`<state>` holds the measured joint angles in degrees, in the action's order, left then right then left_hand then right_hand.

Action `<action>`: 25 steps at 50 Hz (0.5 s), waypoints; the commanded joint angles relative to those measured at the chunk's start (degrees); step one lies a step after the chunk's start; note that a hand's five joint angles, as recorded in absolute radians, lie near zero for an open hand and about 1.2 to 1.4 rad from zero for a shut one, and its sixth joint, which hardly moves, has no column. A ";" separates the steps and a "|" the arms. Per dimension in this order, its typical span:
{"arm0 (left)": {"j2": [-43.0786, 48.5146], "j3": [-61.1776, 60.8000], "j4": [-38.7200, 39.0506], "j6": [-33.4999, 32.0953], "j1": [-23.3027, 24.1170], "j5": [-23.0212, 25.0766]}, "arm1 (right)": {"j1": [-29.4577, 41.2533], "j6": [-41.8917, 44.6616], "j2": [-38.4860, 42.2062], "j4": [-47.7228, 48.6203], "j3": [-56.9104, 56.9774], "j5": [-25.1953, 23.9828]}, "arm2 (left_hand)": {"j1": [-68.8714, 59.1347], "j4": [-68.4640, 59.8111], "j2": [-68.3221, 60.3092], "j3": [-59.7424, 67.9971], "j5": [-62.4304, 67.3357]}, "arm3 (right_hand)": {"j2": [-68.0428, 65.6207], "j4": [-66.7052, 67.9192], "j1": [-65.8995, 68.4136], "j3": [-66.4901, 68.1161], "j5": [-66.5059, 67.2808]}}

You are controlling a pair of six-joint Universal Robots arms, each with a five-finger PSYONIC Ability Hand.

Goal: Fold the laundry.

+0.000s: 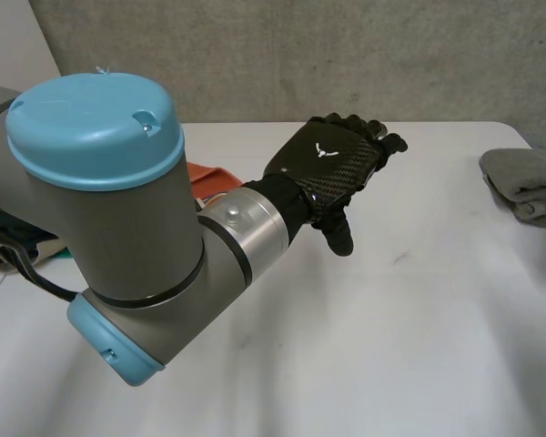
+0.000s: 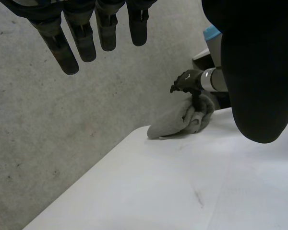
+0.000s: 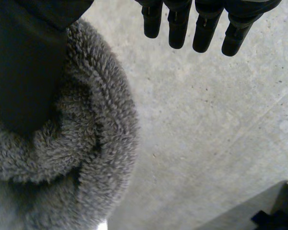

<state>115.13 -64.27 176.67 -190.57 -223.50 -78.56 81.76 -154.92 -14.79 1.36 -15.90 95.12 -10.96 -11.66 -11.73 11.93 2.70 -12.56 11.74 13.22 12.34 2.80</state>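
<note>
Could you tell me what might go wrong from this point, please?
1. The towel lies bunched at the table edge; a push from the right hand could slide it off.
2. That hand's fingers reach straight past the towel, with just the thumb on it, so a grasp may slip.
3. The left hand hovers open, mid-table, too far to help.

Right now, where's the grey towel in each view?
Head view: the towel lies bunched at the table's right edge.
Left wrist view: well beyond the left hand's fingertips, at the table's edge, under the right hand.
Right wrist view: against the right hand's thumb, beside its palm.
Shared landmark: the grey concrete beyond the table.
</note>
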 commanded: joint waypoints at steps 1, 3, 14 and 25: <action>-0.52 0.46 0.08 0.82 -0.44 0.07 | 0.41 4.72 -9.98 3.91 -12.20 0.95 | 0.58 1.27 1.35 -1.54 -2.32 | 2.56 -1.74 -3.22 -2.34 -2.80; -0.69 0.47 0.16 1.08 -0.53 0.16 | 0.59 5.24 -16.12 9.52 -20.55 0.43 | 0.58 1.27 1.35 -1.54 -2.32 | 2.56 -1.74 -3.22 -2.34 -2.80; -2.27 -0.15 0.16 1.52 -3.68 2.36 | 6.46 4.54 -43.10 30.62 -59.99 -12.72 | 0.74 1.44 1.52 -1.71 -2.49 | 2.56 -1.74 -3.22 -2.34 -2.80; -1.13 0.20 5.87 0.29 -17.39 1.57 | 11.31 4.98 -58.67 26.87 -84.62 -35.51 | 0.74 1.44 1.52 -1.71 -2.49 | 2.56 -1.74 -3.22 -2.34 -2.80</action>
<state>113.00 -64.30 178.22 -189.71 -233.49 -76.43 91.51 -150.32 -65.76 32.23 -90.03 68.61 -10.96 -11.66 -11.73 11.93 2.70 -12.55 11.74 13.22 12.34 2.78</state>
